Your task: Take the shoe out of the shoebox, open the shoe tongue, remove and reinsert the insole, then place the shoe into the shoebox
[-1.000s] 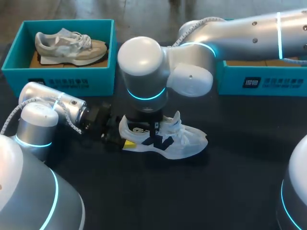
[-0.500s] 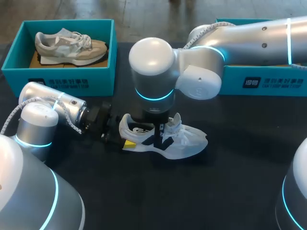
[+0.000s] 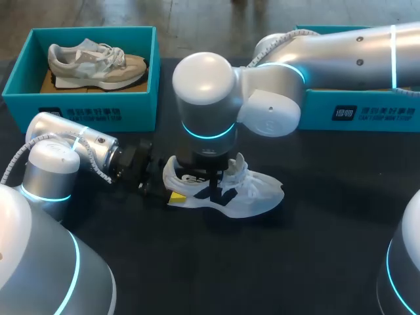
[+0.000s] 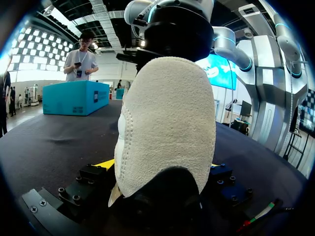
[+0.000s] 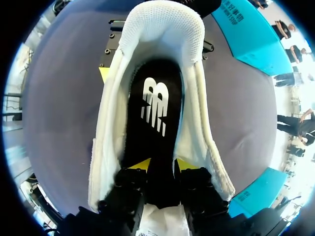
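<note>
Between the fingers of our left gripper sits the heel of the white shoe, clamped from both sides on the table; our right gripper reaches into the shoe's mouth, its fingers opening over the black insole; we judge the insole should travel slowly, in line with the shoe, against a firm heel grip, so it does not buckle.
</note>
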Action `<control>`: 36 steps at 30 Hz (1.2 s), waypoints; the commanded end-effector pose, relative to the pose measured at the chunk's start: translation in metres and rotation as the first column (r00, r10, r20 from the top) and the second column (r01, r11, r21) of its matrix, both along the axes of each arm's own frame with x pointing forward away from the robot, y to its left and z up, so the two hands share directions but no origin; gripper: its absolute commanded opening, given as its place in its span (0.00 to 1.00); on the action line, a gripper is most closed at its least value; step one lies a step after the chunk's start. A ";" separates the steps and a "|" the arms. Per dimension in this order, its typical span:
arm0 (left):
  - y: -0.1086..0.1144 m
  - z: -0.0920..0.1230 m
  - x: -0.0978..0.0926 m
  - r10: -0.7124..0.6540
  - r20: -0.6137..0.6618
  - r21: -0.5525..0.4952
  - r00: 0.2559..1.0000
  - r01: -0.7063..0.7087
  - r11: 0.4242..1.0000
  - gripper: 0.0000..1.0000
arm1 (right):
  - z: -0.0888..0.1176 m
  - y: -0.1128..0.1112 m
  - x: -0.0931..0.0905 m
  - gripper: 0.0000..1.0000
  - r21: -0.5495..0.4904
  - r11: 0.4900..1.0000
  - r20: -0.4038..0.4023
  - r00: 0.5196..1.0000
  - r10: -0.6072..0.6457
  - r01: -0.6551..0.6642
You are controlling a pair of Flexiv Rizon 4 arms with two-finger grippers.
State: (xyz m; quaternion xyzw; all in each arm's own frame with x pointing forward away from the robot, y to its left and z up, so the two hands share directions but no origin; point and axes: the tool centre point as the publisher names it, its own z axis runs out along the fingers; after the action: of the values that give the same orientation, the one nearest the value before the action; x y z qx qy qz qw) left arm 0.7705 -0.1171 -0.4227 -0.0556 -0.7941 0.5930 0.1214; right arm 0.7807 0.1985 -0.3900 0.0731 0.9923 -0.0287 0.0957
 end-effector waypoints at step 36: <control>0.000 0.001 0.000 0.000 0.000 0.002 1.000 0.000 1.000 0.00 | -0.043 0.013 -0.044 0.00 0.027 0.997 -0.268 0.961 -0.066 0.076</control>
State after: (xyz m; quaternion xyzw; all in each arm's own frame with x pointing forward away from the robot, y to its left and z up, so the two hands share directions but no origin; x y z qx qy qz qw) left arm 0.7681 -0.1160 -0.4251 -0.0563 -0.7942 0.5927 0.1214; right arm 0.7462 0.2071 -0.4123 0.1040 0.9930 -0.0236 -0.0504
